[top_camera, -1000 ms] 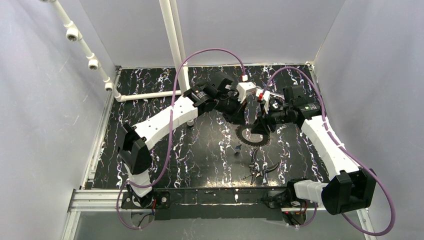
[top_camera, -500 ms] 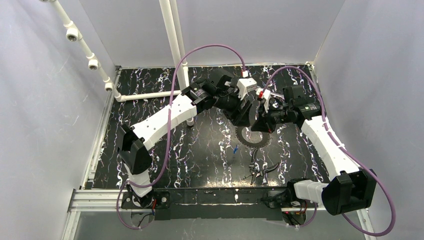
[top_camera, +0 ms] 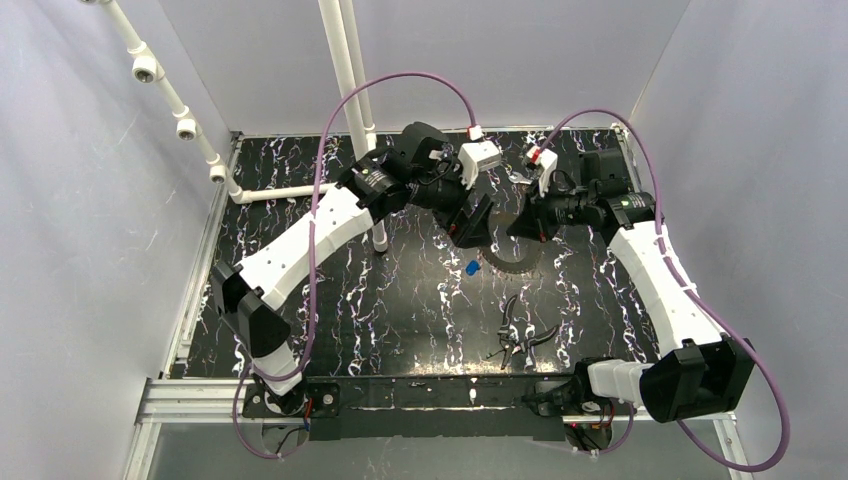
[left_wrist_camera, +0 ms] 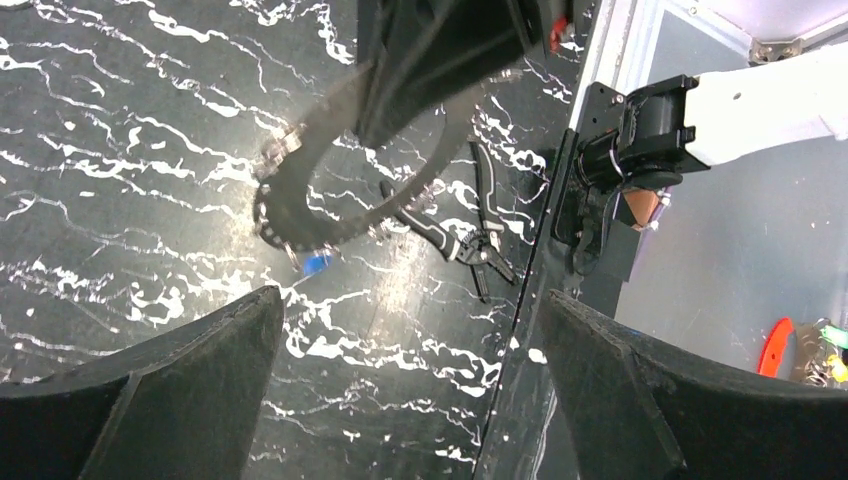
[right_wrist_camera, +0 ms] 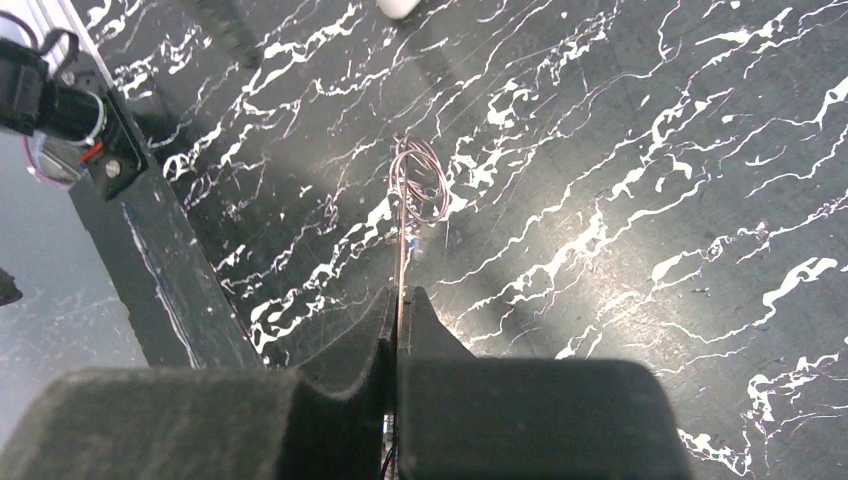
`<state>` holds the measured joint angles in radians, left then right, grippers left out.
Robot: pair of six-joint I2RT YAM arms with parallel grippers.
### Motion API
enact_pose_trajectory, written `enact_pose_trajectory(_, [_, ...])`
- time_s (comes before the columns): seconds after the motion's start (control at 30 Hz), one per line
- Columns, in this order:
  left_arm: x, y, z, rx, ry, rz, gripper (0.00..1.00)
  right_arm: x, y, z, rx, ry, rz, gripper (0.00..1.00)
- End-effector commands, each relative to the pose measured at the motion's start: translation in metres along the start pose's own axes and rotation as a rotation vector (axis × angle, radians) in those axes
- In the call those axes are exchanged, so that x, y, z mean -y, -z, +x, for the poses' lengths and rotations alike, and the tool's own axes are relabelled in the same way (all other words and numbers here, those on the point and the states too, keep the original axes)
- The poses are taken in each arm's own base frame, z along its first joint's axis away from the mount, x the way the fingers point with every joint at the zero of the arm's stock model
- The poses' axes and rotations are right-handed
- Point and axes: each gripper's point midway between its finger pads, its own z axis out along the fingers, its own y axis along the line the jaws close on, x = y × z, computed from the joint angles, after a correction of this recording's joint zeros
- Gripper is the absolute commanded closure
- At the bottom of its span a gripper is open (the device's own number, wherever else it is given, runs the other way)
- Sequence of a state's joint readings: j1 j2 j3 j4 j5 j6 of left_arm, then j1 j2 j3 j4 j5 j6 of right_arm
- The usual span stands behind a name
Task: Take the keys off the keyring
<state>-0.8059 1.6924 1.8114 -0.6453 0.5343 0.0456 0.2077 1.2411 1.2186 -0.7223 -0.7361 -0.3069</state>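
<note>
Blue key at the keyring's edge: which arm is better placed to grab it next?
Left. The left gripper is open and empty, facing the blue key; the right gripper is shut on the keyring, holding it.

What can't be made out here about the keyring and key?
Top view: the far part of the keyring is hidden under the left gripper and right gripper.
Left wrist view: whether the blue key hangs on the keyring or lies free is too small and blurred to tell.
Right wrist view: the keyring shows only as a thin edge, the rest hidden by the right gripper.
</note>
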Motion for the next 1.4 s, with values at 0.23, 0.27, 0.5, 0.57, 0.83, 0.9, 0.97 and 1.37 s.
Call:
enact_pose_trajectory(0.23, [-0.019, 0.097, 0.033, 0.265, -0.151, -0.404, 0.02, -0.003, 0.007, -0.052, 0.104, -0.046, -0.014, 0.99])
enact_pose_trajectory(0.27, [-0.021, 0.102, 0.034, 0.324, -0.173, -0.434, 0.02, -0.005, 0.007, -0.053, 0.101, -0.05, -0.026, 0.99])
enact_pose_trajectory(0.5, [0.002, 0.08, 0.058, 0.456, -0.326, -0.272, 0.02, -0.02, 0.005, -0.067, 0.105, -0.013, -0.091, 0.99])
enact_pose_trajectory(0.57, [-0.008, 0.07, 0.06, 0.467, -0.291, -0.301, 0.02, -0.022, 0.004, -0.072, 0.11, -0.006, -0.091, 0.99])
enact_pose_trajectory(0.83, [-0.037, 0.038, 0.065, 0.546, -0.274, -0.363, 0.02, -0.031, -0.011, -0.082, 0.104, -0.004, -0.126, 0.99])
enact_pose_trajectory(0.9, [-0.042, 0.034, 0.064, 0.58, -0.288, -0.381, 0.02, -0.035, -0.016, -0.086, 0.103, 0.0, -0.136, 0.99])
enact_pose_trajectory(0.97, [-0.04, 0.034, 0.056, 0.649, -0.338, -0.373, 0.02, -0.042, -0.02, -0.09, 0.108, 0.011, -0.148, 0.99])
enact_pose_trajectory(1.37, [-0.042, 0.046, 0.046, 0.811, -0.453, -0.439, 0.03, -0.054, -0.015, -0.129, 0.165, 0.03, -0.195, 0.99])
